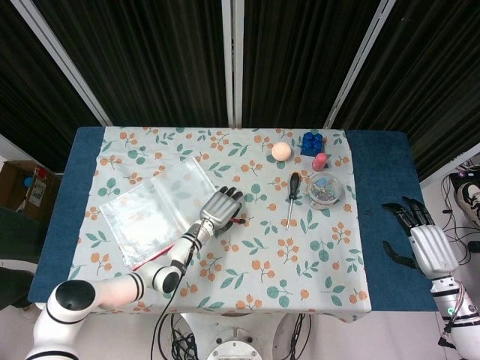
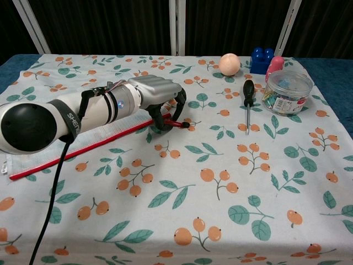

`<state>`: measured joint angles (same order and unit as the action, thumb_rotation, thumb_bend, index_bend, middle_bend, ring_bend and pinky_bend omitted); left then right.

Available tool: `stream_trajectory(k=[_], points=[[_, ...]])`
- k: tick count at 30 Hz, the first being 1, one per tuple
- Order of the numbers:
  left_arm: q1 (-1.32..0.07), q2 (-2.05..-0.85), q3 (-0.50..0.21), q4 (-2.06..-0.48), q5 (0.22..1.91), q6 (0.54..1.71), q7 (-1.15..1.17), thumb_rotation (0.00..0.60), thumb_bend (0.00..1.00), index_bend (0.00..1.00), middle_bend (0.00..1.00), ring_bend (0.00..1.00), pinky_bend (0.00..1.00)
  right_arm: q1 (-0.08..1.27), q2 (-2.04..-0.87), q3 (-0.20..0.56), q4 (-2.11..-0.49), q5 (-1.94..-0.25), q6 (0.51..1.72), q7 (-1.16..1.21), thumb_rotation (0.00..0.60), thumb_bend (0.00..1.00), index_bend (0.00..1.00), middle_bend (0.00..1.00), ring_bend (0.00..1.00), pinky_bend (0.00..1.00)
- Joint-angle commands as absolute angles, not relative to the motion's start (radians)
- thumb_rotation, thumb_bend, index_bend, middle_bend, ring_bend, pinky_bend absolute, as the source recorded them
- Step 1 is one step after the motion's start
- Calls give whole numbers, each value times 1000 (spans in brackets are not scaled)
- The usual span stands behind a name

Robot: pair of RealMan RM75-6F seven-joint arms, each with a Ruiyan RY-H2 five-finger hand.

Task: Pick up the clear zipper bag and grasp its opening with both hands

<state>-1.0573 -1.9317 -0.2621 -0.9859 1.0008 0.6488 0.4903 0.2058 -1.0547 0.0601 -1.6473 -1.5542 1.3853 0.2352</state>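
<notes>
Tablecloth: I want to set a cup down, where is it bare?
The tablecloth's near half, in front of the screwdriver and left hand, is bare. Crowded: far right around the clear jar, and left under the zipper bag.

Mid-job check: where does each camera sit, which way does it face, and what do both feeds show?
Head view: high above, looking steeply down on the table; shows left hand at the bag, right hand open off the right edge.
Chest view: low at the near edge, looking across the table; shows only the left arm.
Shared: left hand, bag, screwdriver, jar.
</notes>
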Motion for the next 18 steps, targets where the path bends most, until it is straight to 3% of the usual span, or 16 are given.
stream_trajectory(k=[1, 9, 18], points=[[-1062, -1932, -257, -986, 991, 646, 492, 600, 338, 521, 143, 93, 157, 206, -1055, 60, -1645, -1555, 1384, 237, 600, 285, 172, 163, 0, 0], [-1058, -1944, -245, -976, 1006, 685, 462, 600, 429, 606, 153, 93, 157, 207, -1057, 61, -1640, -1552, 1384, 243, 600, 285, 172, 163, 0, 0], [-908, -1870, -230, -1167, 1174, 1015, 312, 600, 463, 644, 174, 93, 157, 234, -1052, 73, -1648, -1589, 1384, 257, 600, 285, 172, 163, 0, 0]])
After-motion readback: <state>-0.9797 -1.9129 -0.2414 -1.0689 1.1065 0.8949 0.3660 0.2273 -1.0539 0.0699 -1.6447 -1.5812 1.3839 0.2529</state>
